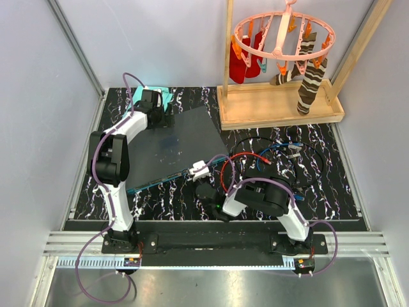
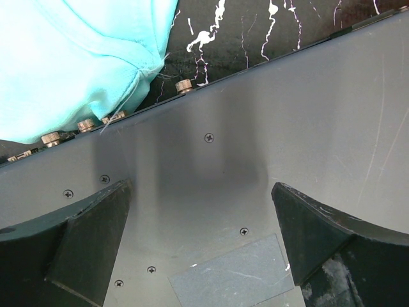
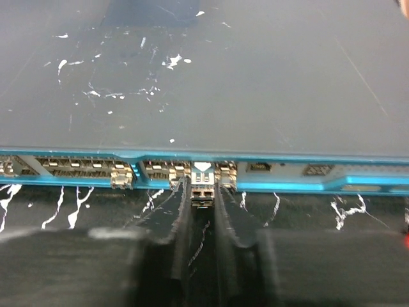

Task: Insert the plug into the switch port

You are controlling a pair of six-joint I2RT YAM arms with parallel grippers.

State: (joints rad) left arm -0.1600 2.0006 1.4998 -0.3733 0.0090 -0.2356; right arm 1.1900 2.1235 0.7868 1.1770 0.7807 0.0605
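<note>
The switch (image 1: 172, 144) is a flat dark grey box lying slantwise on the black marbled table, its teal-blue socket edge (image 3: 287, 185) facing the near side. A small metallic plug (image 3: 202, 176) sits in one socket of that edge, and it shows as a pale piece (image 1: 200, 170) from above. My right gripper (image 3: 202, 192) points straight at it, its fingertips (image 3: 181, 192) closed on the plug's tail. My left gripper (image 2: 201, 211) stands wide open just above the switch's top (image 2: 255, 128) near its far left corner, holding nothing.
A folded teal cloth (image 2: 77, 57) lies against the switch's far edge. Red, blue and black cables (image 1: 268, 157) coil on the table to the right. A wooden tray (image 1: 281, 109) at the back right carries a peg hanger with socks (image 1: 281, 38).
</note>
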